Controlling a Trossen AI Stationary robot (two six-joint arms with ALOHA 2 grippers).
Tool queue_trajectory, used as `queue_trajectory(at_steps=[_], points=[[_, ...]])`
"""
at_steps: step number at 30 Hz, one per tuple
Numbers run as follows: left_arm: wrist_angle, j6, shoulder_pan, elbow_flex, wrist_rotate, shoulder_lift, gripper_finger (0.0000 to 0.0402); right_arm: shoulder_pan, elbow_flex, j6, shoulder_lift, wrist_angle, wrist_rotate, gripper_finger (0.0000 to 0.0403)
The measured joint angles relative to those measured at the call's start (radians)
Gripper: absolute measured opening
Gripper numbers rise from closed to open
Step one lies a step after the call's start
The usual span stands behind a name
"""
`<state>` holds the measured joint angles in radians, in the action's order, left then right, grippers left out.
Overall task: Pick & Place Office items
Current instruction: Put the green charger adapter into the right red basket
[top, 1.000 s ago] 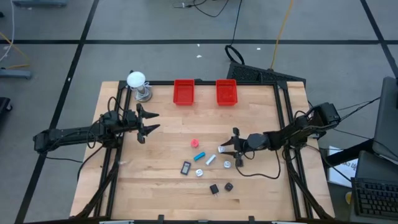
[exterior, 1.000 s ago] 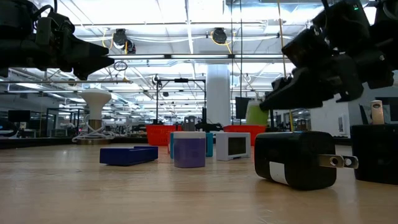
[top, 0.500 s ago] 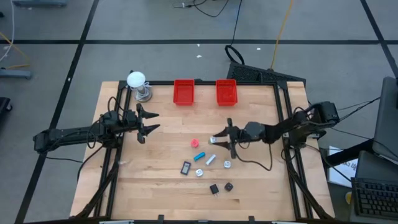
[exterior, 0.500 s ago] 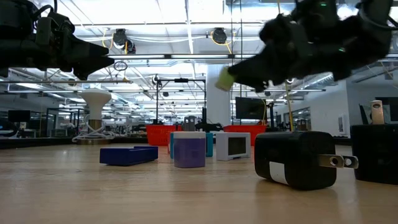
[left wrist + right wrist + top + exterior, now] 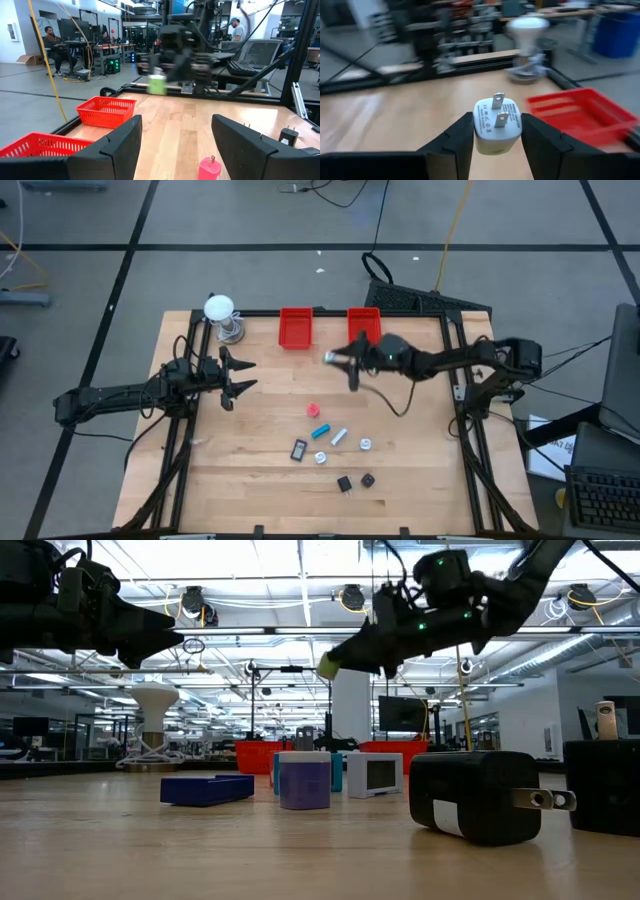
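While your right gripper point(image 5: 340, 360) hangs in the air in front of the two red bins point(image 5: 296, 327), its fingers point(image 5: 457, 137) are clamped on a small white plug adapter point(image 5: 496, 122), prongs pointing toward the wrist camera. In the low view that same piece point(image 5: 329, 665) reads pale green at the gripper tip, well above the tabletop. The right wrist view also shows a red bin point(image 5: 580, 112) and the white ball on its metal stand point(image 5: 526, 35) beyond the held adapter.

Your left gripper point(image 5: 240, 377) sits over the left part of the table point(image 5: 270, 480), fingers point(image 5: 112, 142) spread wide with nothing between them.

The rest of the office items lie in a loose cluster at mid-table, well apart from both grippers:
- pink piece point(image 5: 313, 410), nearest the bins
- cyan piece point(image 5: 321, 430) and pale blue piece point(image 5: 339, 437), just beside each other
- white round piece point(image 5: 366, 444) to their right
- dark flat rectangle point(image 5: 299, 449), with another small white round piece point(image 5: 320, 458) just beside it
- two black cubes point(image 5: 344, 482) at the near edge of the cluster

Low view puts a black plug cube point(image 5: 475, 795) closest to the camera, prongs sideways. Behind it you get a flat blue piece point(image 5: 207, 789) and a lavender block point(image 5: 304, 784); which overhead items those match, probably the pale blue and cyan ones, I can't say for sure.
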<state>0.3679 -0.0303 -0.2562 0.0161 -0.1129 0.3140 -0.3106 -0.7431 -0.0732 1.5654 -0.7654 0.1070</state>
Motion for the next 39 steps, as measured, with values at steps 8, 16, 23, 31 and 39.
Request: queue_trajectory(at_steps=[8, 16, 23, 31, 39], points=[[0.000, 0.000, 0.000, 0.000, 0.000, 0.000, 0.0244, -0.224, 0.000, -0.012, 0.000, 0.018, -0.052, 0.0137], [0.000, 0.000, 0.000, 0.000, 0.000, 0.000, 0.0244, -0.353, 0.000, 0.008, 0.031, 0.065, -0.060, 0.0137], [0.000, 0.000, 0.000, 0.000, 0.000, 0.000, 0.0244, -0.364, 0.000, 0.038, 0.143, 0.031, -0.089, 0.0137], [0.000, 0.000, 0.000, 0.000, 0.000, 0.000, 0.0244, -0.371, 0.000, 0.063, 0.196, 0.007, -0.160, 0.0137], [0.000, 0.000, 0.000, 0.000, 0.000, 0.000, 0.0244, -0.371, 0.000, 0.068, 0.201, 0.017, -0.163, 0.0137]])
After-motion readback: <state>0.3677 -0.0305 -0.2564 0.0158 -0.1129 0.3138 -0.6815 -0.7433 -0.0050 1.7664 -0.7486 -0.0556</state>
